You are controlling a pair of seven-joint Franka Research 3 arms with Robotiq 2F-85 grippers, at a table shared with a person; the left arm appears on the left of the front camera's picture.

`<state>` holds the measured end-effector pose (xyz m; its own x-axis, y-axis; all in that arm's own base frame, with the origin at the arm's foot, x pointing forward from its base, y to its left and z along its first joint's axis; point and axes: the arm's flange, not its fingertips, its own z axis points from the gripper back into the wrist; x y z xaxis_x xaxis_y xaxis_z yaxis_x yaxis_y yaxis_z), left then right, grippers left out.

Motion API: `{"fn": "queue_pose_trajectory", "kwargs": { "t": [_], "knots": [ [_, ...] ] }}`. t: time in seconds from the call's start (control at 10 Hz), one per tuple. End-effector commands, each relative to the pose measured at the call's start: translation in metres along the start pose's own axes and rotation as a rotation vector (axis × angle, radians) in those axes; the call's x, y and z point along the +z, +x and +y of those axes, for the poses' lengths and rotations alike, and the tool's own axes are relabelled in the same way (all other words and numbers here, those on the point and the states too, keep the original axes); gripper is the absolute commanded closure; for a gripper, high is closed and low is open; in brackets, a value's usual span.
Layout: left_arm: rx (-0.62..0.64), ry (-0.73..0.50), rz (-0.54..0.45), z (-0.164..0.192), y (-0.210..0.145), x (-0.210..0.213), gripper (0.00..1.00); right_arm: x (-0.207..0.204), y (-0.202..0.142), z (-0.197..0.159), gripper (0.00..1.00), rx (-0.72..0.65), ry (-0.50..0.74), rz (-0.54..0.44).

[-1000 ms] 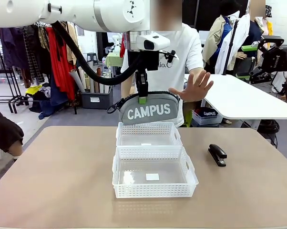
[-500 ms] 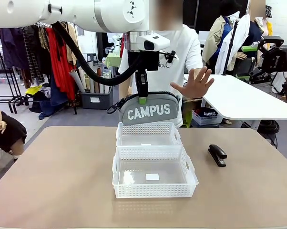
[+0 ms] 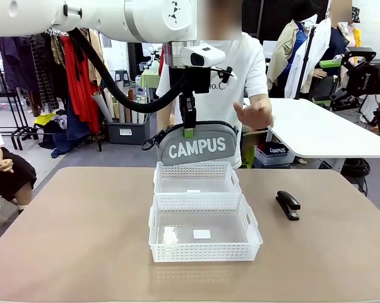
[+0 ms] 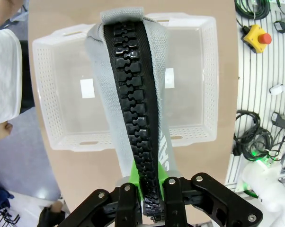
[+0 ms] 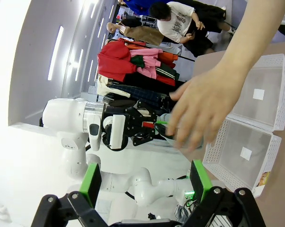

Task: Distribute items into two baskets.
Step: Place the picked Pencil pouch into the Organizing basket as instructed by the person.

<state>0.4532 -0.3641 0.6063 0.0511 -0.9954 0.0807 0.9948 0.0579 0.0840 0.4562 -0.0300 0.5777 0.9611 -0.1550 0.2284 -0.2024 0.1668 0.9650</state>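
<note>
My left gripper [image 3: 189, 132] is shut on the top zip edge of the grey "CAMPUS" pouch [image 3: 198, 146], which hangs in the air above the far white basket [image 3: 196, 169]. The near basket [image 3: 202, 252] stands directly in front of it. From the left wrist, the pouch [image 4: 133, 94] dangles below the shut gripper [image 4: 152, 191], with both baskets [image 4: 43, 94] [image 4: 213, 71] underneath. The black stapler [image 3: 288, 204] lies on the table to the right of the baskets. My right gripper [image 5: 144, 182] is open and holds nothing.
A person stands at the far side with one hand [image 3: 254, 113] raised, right of the pouch; that hand [image 5: 204, 104] fills the middle of the right wrist view, in front of the baskets [image 5: 218, 142]. Bare tan tabletop [image 3: 70, 233] lies left and right of the baskets.
The person's raised open hand has curled and dropped slightly. The pouch and left arm have stayed in place.
</note>
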Motion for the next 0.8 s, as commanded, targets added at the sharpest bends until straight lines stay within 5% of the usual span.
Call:
{"fn": "queue_pose_trajectory", "kwargs": {
  "t": [0.0, 0.7],
  "knots": [
    [-0.002, 0.004, 0.0, -0.0016, -0.0007, 0.002, 1.0, -0.0003, -0.0011, 0.0014, 0.0, 0.002, -0.002, 0.002],
    [-0.002, 0.004, 0.0, -0.0016, -0.0007, 0.002, 1.0, -0.0003, -0.0011, 0.0014, 0.0, 0.002, -0.002, 0.002]
  ]
}}
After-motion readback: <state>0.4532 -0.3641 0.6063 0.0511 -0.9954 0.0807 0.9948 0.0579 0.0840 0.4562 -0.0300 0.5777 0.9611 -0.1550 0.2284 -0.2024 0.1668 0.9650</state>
